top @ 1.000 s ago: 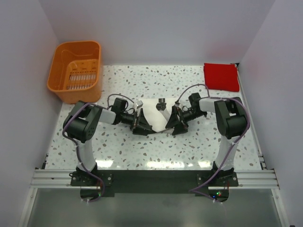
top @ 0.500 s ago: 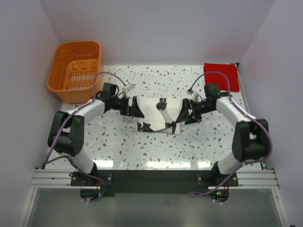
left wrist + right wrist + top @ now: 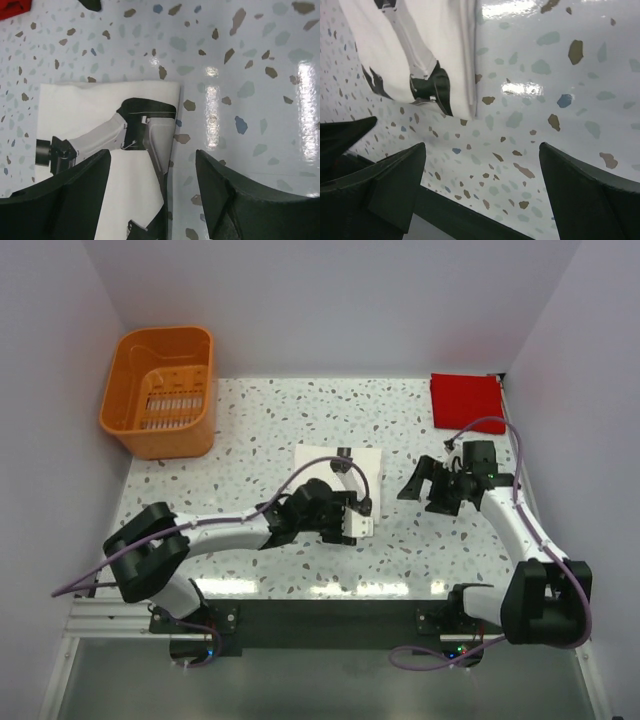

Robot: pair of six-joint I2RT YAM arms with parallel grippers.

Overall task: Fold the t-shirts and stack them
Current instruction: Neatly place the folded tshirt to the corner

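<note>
The white tee (image 3: 322, 458) lies flat as a folded rectangle near the middle of the worktop (image 3: 250, 430), with a grey and black print (image 3: 342, 460) on its upper face. The left arm reaches across from its base to the tee's near right corner, where the left end effector (image 3: 352, 523) sits. In the left wrist view the left end effector (image 3: 152, 155) has its jaws well apart: one finger (image 3: 75, 185) is over the white tee (image 3: 90, 110), the other over bare speckled worktop, and the tee's straight right edge runs between them. Nothing is clamped, and I cannot tell whether the fingers touch the cloth. The print (image 3: 135, 130) shows plainly there, close to that edge. The right end effector (image 3: 422, 490) is to the right of the tee and apart from it. In its own wrist view the right end effector (image 3: 482, 150) is wide open and holds nothing, with bare worktop between its fingers (image 3: 385, 185) and the white tee (image 3: 435, 30) in the upper left of that view. The red tee (image 3: 466, 402) lies as a small flat square in the far right corner, well apart from the white one; its corner shows in the left wrist view (image 3: 10, 7). An orange basket (image 3: 160, 390) stands at the far left corner.
</note>
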